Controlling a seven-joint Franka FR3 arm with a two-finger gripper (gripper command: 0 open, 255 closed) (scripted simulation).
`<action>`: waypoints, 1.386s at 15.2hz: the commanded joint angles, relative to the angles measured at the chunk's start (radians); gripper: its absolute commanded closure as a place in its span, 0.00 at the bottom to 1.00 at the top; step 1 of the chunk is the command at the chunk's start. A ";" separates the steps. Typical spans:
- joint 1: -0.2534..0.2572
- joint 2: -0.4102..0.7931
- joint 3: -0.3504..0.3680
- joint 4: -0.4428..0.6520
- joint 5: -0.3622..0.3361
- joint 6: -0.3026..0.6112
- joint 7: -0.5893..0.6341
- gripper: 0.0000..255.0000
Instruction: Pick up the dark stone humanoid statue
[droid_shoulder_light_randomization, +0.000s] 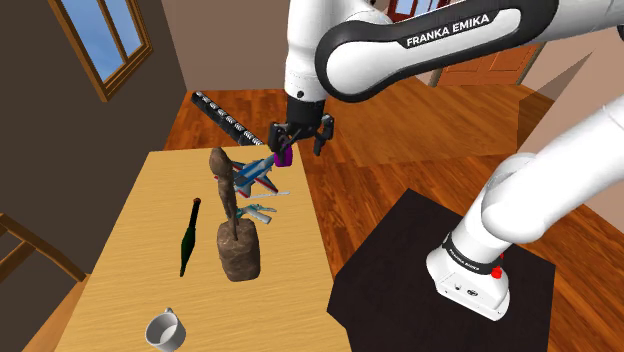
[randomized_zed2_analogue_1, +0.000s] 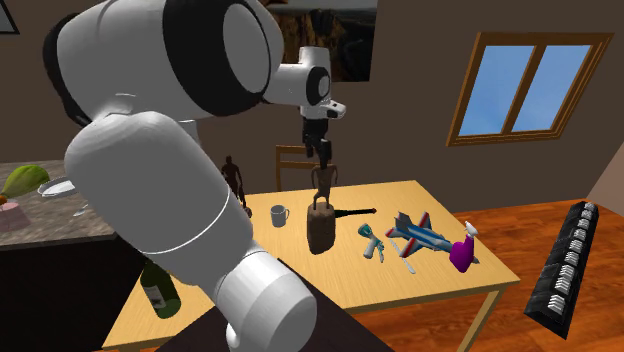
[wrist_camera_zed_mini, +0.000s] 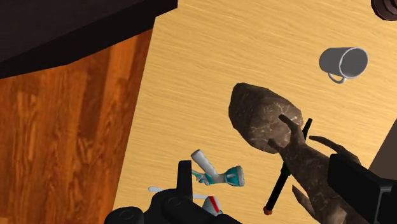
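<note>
The humanoid statue (droid_shoulder_light_randomization: 232, 215) is mottled brown stone and stands upright on a rounded block base in the middle of the wooden table (droid_shoulder_light_randomization: 130, 260). In the second exterior view the statue (randomized_zed2_analogue_1: 322, 218) rises just under my gripper (randomized_zed2_analogue_1: 319, 150). From the shoulder view my gripper (droid_shoulder_light_randomization: 300, 137) hangs open above the table, higher than the statue's head and toward that view's right. In the wrist view the statue (wrist_camera_zed_mini: 273, 124) stretches from its base toward the right finger (wrist_camera_zed_mini: 359, 188). The gripper (wrist_camera_zed_mini: 270, 191) touches nothing.
A thin black bottle (droid_shoulder_light_randomization: 188, 238) lies beside the statue. A grey mug (droid_shoulder_light_randomization: 165, 328) stands near the table's end. A toy jet (droid_shoulder_light_randomization: 255, 175), a purple object (droid_shoulder_light_randomization: 283, 155) and a teal-and-white tool (droid_shoulder_light_randomization: 258, 212) lie nearby. A small dark figure (randomized_zed2_analogue_1: 232, 178) stands behind my arm.
</note>
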 joint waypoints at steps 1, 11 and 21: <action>-0.011 0.079 0.048 0.038 -0.049 0.049 0.084 0.00; 0.042 0.535 0.147 0.365 -0.465 0.094 0.539 0.00; 0.152 0.755 0.087 0.534 -0.638 0.092 0.695 0.00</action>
